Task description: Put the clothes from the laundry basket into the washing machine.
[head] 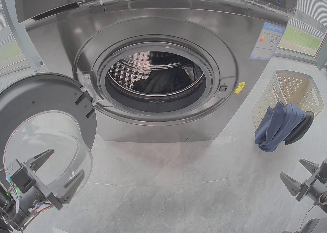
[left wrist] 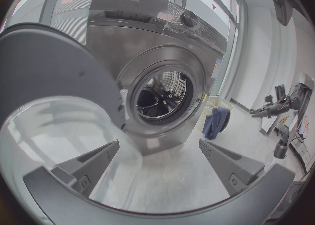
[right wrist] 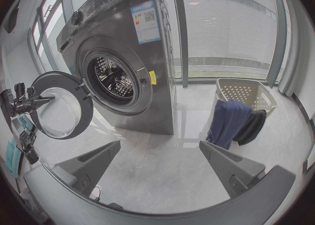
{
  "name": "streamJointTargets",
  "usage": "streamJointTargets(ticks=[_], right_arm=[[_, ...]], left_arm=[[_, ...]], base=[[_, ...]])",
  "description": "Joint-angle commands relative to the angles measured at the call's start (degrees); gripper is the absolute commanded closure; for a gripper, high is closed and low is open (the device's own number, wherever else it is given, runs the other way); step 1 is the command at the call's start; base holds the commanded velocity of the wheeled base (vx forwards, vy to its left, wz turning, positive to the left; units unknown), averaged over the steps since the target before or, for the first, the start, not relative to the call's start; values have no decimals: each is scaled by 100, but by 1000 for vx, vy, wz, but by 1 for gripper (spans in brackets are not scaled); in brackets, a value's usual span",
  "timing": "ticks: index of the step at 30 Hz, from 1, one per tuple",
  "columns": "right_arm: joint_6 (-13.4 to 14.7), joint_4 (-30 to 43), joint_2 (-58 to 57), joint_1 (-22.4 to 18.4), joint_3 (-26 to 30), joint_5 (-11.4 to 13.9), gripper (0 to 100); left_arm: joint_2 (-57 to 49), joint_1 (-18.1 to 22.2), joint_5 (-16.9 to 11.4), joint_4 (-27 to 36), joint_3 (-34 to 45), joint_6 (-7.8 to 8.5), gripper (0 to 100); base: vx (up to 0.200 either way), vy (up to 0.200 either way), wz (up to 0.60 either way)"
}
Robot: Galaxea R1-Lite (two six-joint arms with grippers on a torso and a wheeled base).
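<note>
Head view, dark garment (head: 162,80) in washing machine (head: 153,22), blue cloth (head: 277,125) draped over basket (head: 299,87), left gripper (head: 66,161) and right gripper (head: 292,167) spread, empty.

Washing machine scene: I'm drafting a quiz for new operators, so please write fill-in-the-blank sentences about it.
The washing machine door stands ____.
The laundry basket stands on the robot's ____ side.
Over its rim hang a black garment and a ____ cloth.
The left gripper and right gripper both hold ____.
Missing words: open; right; blue; nothing.
</note>
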Motion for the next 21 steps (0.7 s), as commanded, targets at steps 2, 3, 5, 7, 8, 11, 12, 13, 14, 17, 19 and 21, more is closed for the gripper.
streamJointTargets(ticks=[2,3,5,7,8,11,12,13,14,17,19,21], right_arm=[[-13,1678,-2596,-621,90,5,0],[-5,1872,-2824,-639,81,14,0],[31,2170,-3150,-639,90,40,0],[66,2425,-3396,-656,90,31,0],[66,2452,-3422,-665,90,31,0],[75,2610,-3703,-973,90,49,0],[75,2654,-3765,-1070,90,67,0],[83,2724,-3861,-1175,90,84,0],[83,2856,-3984,-1280,90,110,0],[136,3313,-4336,-1447,81,102,0],[224,3234,-4301,-1456,90,14,0],[242,3251,-4301,-1465,90,-276,0]], left_arm=[[-2512,1049,-69,1844,107,61,0],[-2740,1198,-113,2037,107,52,0],[-3171,1427,-244,2327,107,43,0],[-3531,1655,-367,2635,107,34,0],[-3593,1690,-385,2696,107,34,0],[-4234,2033,-534,3320,107,34,0],[-4393,2086,-578,3487,107,8,0],[-4586,2130,-622,3707,107,-19,0],[-4779,2165,-649,3918,107,-54,0],[-5228,2376,-737,4419,107,-221,0],[-5236,2420,-719,4621,107,-309,0],[-5236,2525,-693,4674,107,-317,0]], base=[[-200,0,0],[-200,0,0],[0,0,0],[-100,0,0],[-200,0,0],[-200,0,0],[-200,0,0],[-200,0,0],[-200,0,0],[-67,0,0],[0,0,0],[0,0,0]])
